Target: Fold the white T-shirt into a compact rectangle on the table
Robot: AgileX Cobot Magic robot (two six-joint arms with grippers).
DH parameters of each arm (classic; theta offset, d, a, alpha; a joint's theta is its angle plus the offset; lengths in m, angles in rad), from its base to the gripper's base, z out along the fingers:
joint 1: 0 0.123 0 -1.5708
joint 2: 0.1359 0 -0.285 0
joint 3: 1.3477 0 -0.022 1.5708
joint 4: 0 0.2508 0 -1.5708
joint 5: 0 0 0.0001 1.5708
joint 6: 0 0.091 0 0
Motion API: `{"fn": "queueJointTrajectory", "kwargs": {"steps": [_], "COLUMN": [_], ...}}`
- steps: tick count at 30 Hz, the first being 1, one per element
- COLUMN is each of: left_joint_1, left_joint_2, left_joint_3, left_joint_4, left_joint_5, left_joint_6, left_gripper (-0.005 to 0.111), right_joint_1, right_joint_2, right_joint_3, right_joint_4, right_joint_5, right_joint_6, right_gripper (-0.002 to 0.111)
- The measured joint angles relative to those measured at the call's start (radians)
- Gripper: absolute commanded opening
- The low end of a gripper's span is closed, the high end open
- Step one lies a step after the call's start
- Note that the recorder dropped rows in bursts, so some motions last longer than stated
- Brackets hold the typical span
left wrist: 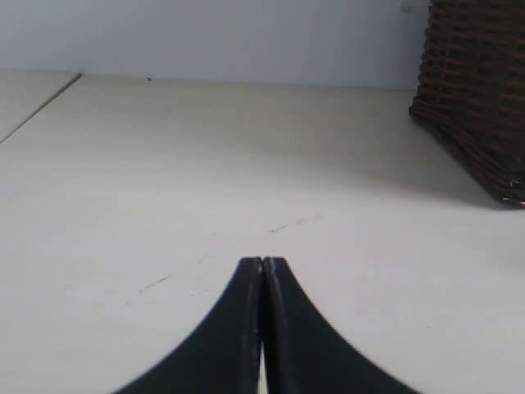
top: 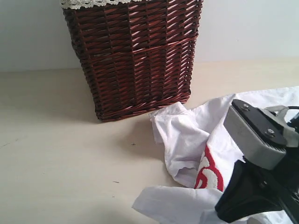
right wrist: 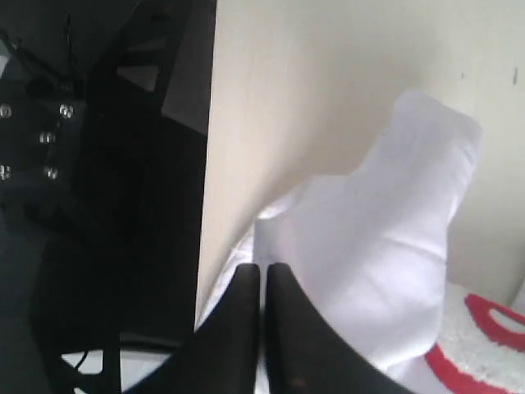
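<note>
Pale beige table (top: 56, 140) against a plain light wall, with a dark wicker basket (top: 133, 56) standing at the back. You have the white T-shirt (top: 187, 135) lying crumpled on the table, one bunched end just beside the basket's base and its red patch (top: 210, 172) partly showing. Left gripper (left wrist: 262, 261): jaws pressed together, nothing held, bare table ahead. Right gripper (right wrist: 256, 269): jaws closed tight, tips at the shirt's edge near the table edge. Cloth is pinched between them.
</note>
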Motion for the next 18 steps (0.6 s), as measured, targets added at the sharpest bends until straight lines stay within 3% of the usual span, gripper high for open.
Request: {"fn": "queueJointTrajectory", "kwargs": {"steps": [4, 18], "left_joint_1": [0.0, 0.0], "left_joint_2": [0.0, 0.0], "left_joint_3": [0.0, 0.0], "left_joint_4": [0.0, 0.0], "left_joint_5": [0.0, 0.0], "left_joint_6": [0.0, 0.0], "left_gripper": [0.0, 0.0], "right_joint_1": [0.0, 0.0], "right_joint_2": [-0.1, -0.651], "right_joint_3": [0.02, 0.035], "right_joint_4": [-0.028, 0.168], "right_joint_5": [0.003, 0.005], "right_joint_6": [0.067, 0.283], "right_gripper": [0.0, 0.001]}}
